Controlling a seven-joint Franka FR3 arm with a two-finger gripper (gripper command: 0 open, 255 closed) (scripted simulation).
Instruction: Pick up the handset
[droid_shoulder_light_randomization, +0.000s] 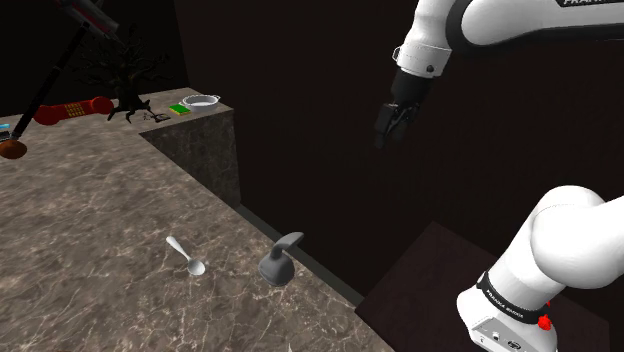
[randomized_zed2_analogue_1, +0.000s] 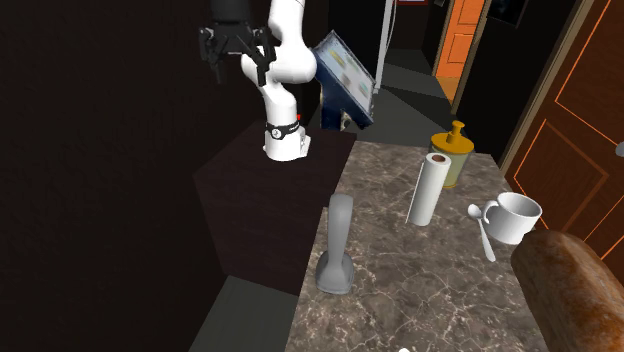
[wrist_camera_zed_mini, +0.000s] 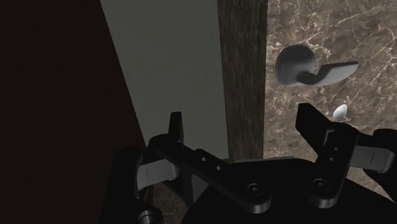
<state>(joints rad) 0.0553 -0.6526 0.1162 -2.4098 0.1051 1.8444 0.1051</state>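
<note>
One veined countertop (randomized_zed2_analogue_1: 400, 270), orange door (randomized_zed2_analogue_1: 463, 45)

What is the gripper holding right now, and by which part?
Nothing. The gripper hangs open and empty, off the edge of the countertop; the grey handset stands on that countertop, well apart from it.

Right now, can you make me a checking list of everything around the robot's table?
Surface: brown marbled counter.
Job's things: grey handset standing near the counter's edge, untouched.
Clutter: spoon near the handset; red phone and bowl far off; paper roll, mug, yellow bottle.
Grippers: gripper open, in the air off the counter, holding nothing.
Cables: nothing seen.
Surroundings: dark walls, orange door.
</note>
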